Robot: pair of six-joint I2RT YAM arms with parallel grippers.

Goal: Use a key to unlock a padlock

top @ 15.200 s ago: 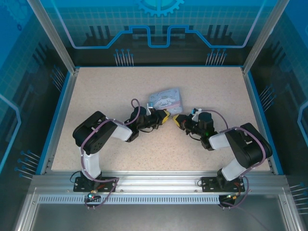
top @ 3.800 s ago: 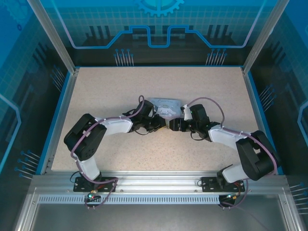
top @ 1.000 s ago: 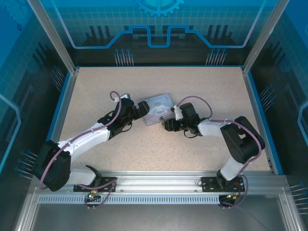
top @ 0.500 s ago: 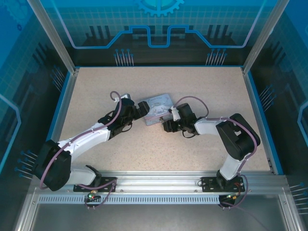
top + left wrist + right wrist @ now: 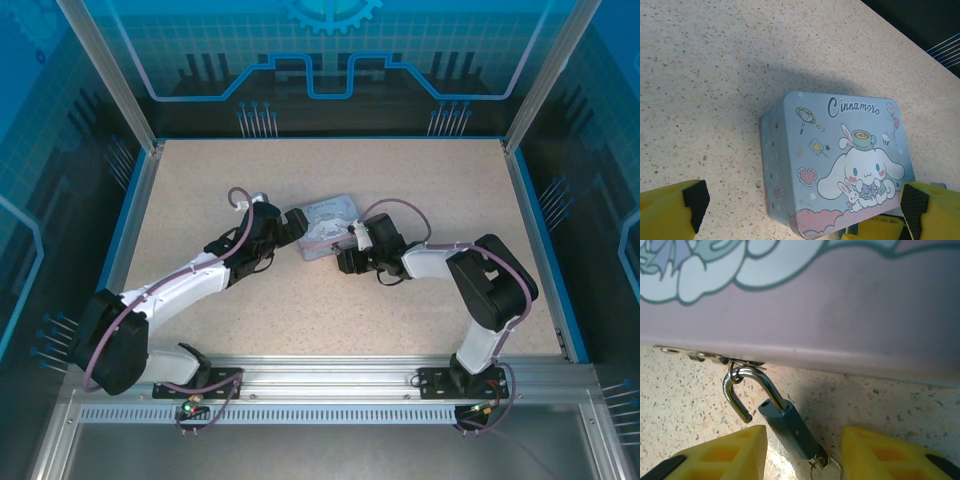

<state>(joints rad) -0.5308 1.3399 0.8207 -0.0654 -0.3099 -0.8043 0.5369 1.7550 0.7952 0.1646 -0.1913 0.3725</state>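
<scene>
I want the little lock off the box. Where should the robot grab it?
Grip the padlock by its chunky blue body, not the thin shackle, which is sprung open and hooked to the box. Come from the side away from the box, where the right gripper straddles the body with its jaws apart.

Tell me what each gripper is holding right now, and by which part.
Nothing is held. The left gripper stands wide open near the tin. The right gripper straddles the padlock body with a gap on each side, jaws apart.
</scene>
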